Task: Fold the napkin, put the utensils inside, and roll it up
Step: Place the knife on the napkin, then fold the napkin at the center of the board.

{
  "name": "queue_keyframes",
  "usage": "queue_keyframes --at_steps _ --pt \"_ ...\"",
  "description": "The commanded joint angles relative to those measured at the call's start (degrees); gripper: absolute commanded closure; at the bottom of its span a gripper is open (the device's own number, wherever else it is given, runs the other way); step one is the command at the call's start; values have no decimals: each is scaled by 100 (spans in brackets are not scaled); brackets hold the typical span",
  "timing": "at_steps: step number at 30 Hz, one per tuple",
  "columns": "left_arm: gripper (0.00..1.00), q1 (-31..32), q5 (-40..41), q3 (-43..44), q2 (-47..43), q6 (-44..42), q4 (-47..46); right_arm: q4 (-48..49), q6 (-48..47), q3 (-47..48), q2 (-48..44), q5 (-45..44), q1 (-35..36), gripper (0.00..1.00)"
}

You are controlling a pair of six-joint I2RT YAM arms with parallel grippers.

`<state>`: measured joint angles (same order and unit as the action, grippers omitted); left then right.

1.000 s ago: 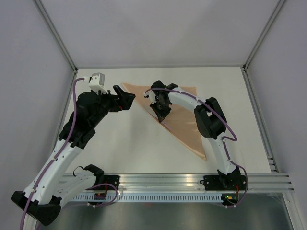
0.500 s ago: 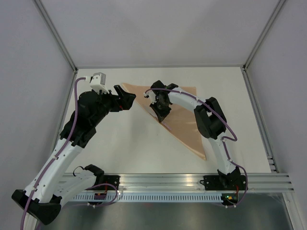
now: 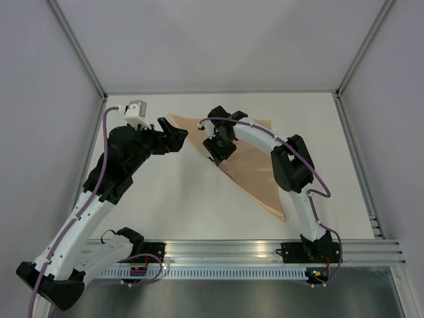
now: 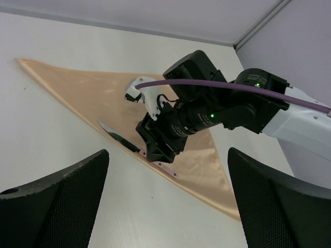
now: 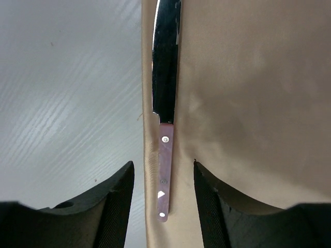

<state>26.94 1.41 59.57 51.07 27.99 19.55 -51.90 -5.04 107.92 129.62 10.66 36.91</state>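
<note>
The right gripper (image 3: 220, 151) has let go in the last second. Its jaws, which were pinched in close, now stand apart, and it has drawn a little toward 12 o'clock along the cloth. This bares more of the knife (image 5: 165, 111) below it.

The white bench (image 3: 165, 199) carries everything. The napkin (image 3: 248, 169) lies on its far half, from about 12 to 3 o'clock. It is folded into a flat peach triangle, and its long edge runs from 11 o'clock down to 5 o'clock.

The left arm reaches in from 8 o'clock. The left gripper (image 3: 177, 138) hangs just off the napkin's 11 o'clock corner with its jaws spread wide and nothing between them. It is clear of the cloth.

The right arm arches over the napkin from 4 o'clock. Its gripper sits low over the long edge, and one finger (image 5: 116, 206) stands on each side of the knife's handle, with a gap on both sides.

The knife lies flat on the napkin, right along that long edge and in line with it. Its dark blade points toward 11 o'clock. Its pale pinkish handle, with small rivets, points toward 5 o'clock.
</note>
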Motion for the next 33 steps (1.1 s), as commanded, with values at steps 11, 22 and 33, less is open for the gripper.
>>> queue_keyframes --at_steps 11,22,33 --pt "4 441 -845 -595 377 -776 -1575 -356 486 722 -1588 1104 -1623 43" --pt "0 3429 1369 -1534 1905 -3183 -3623 776 398 -1474 -2951 1685 -3943 42" --pt "0 4811 1713 -2353 3740 -4651 -6453 1235 442 -1941 -3119 1650 -4192 43"
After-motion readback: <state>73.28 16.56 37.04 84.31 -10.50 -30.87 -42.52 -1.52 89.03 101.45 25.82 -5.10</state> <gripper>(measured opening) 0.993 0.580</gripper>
